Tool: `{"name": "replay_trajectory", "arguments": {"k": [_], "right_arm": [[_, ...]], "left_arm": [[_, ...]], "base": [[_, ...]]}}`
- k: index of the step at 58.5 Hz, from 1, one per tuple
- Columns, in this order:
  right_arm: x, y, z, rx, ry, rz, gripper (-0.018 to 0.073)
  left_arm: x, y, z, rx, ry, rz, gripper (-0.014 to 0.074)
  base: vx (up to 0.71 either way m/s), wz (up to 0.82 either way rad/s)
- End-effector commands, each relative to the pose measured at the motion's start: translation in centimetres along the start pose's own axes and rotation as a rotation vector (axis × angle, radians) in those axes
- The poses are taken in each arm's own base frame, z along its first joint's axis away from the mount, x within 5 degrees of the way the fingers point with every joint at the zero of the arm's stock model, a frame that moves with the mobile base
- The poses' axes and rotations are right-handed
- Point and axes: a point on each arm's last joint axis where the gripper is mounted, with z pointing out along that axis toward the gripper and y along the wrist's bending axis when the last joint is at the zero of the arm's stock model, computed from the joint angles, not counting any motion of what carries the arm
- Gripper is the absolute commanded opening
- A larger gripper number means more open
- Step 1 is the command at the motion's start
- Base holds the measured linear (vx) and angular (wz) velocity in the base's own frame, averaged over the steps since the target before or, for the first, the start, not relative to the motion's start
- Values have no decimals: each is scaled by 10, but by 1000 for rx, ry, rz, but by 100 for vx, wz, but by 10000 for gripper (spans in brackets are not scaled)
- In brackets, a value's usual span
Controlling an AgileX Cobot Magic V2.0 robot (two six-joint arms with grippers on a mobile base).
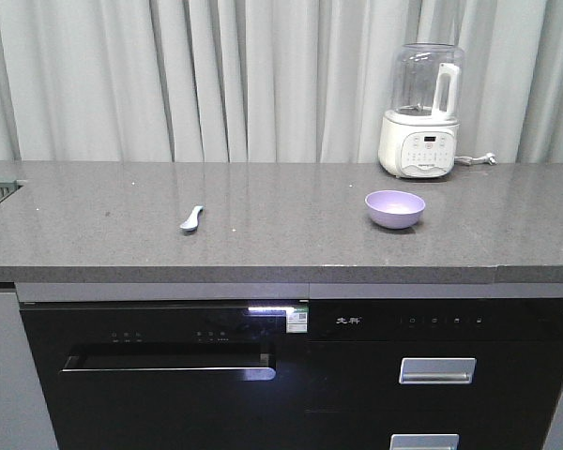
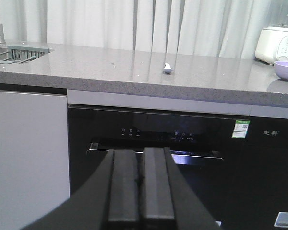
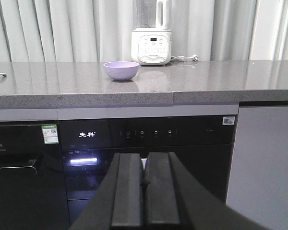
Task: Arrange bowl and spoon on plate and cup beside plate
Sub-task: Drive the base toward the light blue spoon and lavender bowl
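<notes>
Bowl (image 1: 395, 208) and spoon (image 1: 192, 218) apart on grey countertop (image 1: 94, 234) (curtains (image 1: 216, 75) behind)

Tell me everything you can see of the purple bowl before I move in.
The bowl is small, round and lavender-purple, with a matte, plastic-like look and a smooth rim. It stands upright, mouth up, and nothing shows inside. It rests on the right half of the grey stone counter, in front of the white blender but apart from it. The spoon lies well off to its left. Only the counter touches it.
</notes>
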Motion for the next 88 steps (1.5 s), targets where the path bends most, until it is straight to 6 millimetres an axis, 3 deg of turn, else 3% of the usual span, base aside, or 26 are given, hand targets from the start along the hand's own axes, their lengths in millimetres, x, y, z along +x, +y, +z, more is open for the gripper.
{"name": "replay_trajectory", "arguments": {"k": [1, 88], "right_arm": [[-2, 1, 0, -11, -75, -10, -9], [-2, 1, 0, -11, -75, -10, -9]], "left_arm": [[2, 1, 2, 0, -42, -15, -6], [2, 1, 2, 0, -42, -15, -6]], "base": [[0, 0], [3, -1]]}}
